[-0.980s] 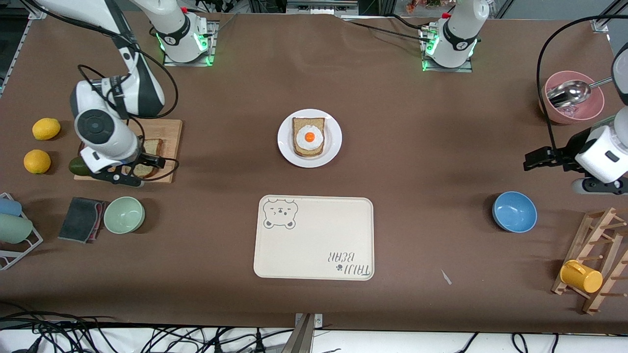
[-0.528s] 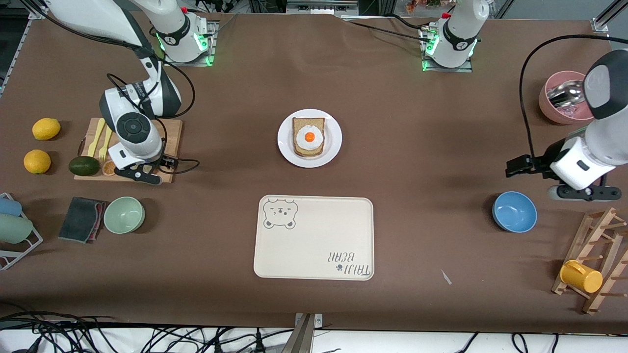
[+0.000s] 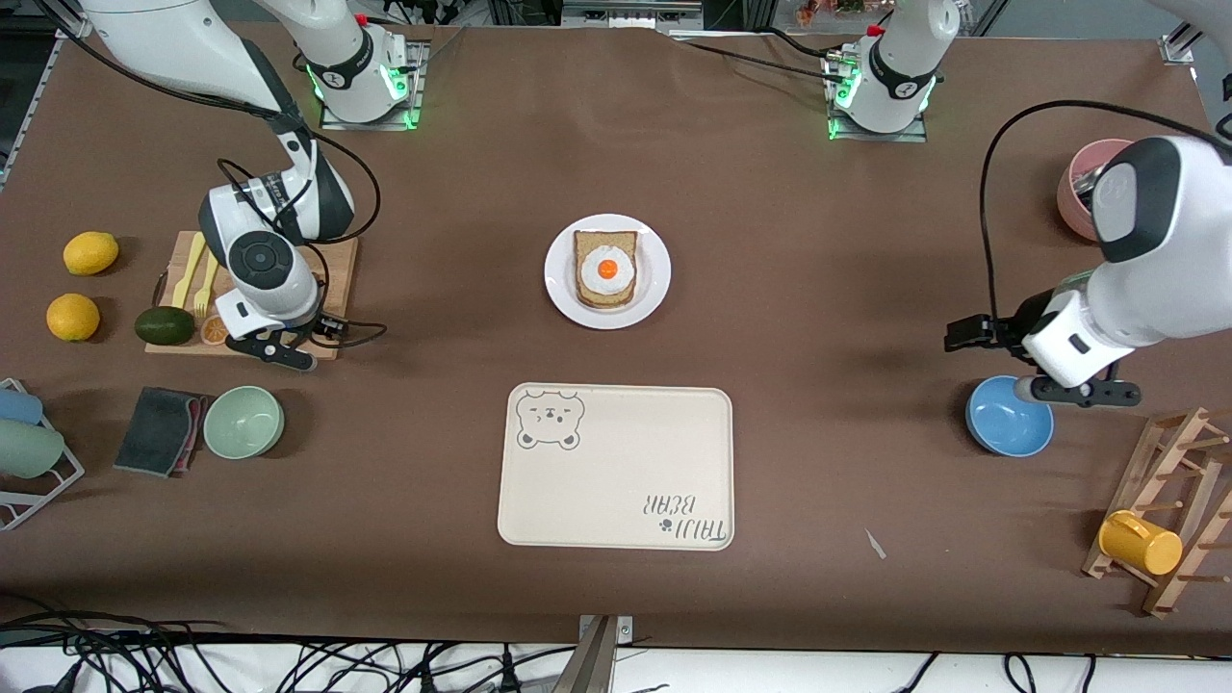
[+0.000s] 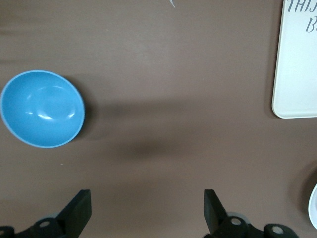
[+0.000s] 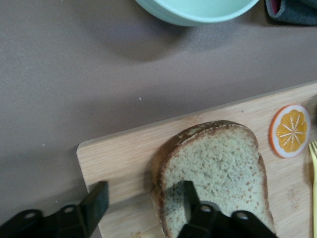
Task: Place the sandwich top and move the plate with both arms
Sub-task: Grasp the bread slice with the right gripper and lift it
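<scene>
Sandwich top: flat on the wooden cutting board at the right arm's end of the table, crust edge toward the board's corner, orange slice just beside. Well apart from the white plate, so not yet placed.

Right gripper: low over the board, astride the crust edge of the bread. One finger over the slice's face, the other off the bread over bare wood. Jaws parted, gap visible between them; no clamp on the bread to be seen. Judged as the start of the pickup, grip not yet made.

Plate: mid-table, nearer the arm bases than the cream bear tray. Bears the bottom slice with the fried egg, uncovered. Untouched by either gripper.

Left gripper: spread wide, holding nothing, over bare brown tabletop near the blue bowl at the left arm's end. Well apart from the plate.

Progress, as a judgement: very early. Done: right gripper brought to the bread. Left to do: close on the slice, lift off the board, carry across to the plate, lay squarely over the egg, let go. After that, both grippers to the plate's rim and the joint move, likely onto the tray, though no destination stated.

Risk worth noting: thin flat slice, edge grip only; could slip or tilt on lifting.
</scene>
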### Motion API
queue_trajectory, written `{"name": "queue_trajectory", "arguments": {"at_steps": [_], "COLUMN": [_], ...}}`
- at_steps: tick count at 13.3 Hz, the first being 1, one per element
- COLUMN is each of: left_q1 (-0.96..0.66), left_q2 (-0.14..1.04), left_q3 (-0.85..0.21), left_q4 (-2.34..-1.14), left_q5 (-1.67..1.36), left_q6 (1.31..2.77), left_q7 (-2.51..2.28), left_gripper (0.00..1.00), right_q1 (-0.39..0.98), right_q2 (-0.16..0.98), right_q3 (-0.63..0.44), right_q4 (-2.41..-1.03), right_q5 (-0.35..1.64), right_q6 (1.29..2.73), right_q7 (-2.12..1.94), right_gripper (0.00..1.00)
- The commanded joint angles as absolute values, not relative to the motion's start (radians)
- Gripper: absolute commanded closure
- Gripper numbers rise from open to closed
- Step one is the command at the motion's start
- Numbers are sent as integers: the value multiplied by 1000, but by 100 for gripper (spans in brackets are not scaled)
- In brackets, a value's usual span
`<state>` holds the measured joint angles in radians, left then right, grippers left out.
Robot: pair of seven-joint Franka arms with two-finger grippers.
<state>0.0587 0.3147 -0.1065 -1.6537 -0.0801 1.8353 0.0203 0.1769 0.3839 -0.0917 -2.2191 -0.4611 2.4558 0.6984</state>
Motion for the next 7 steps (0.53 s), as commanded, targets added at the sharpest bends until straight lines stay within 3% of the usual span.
{"name": "queue_trajectory", "arguments": {"at_steps": [1, 7], "left_q1": [25, -72], "left_q2": [342, 397], "left_q3": [-112, -114], "left_q4": [-1655, -1644], "left_q5": [-100, -100], "left_q6": [1876, 1977], "left_q7": [12, -72], "left_gripper": [0, 0], "right_q1": [172, 172], "right_q2": [385, 380], "right_q3": [-97, -115], "right_q4": [-2220, -2218], "right_q5": [-502, -509], "right_q6": [2470, 2468], "right_q7": [719, 715], "right_gripper": [39, 49]}}
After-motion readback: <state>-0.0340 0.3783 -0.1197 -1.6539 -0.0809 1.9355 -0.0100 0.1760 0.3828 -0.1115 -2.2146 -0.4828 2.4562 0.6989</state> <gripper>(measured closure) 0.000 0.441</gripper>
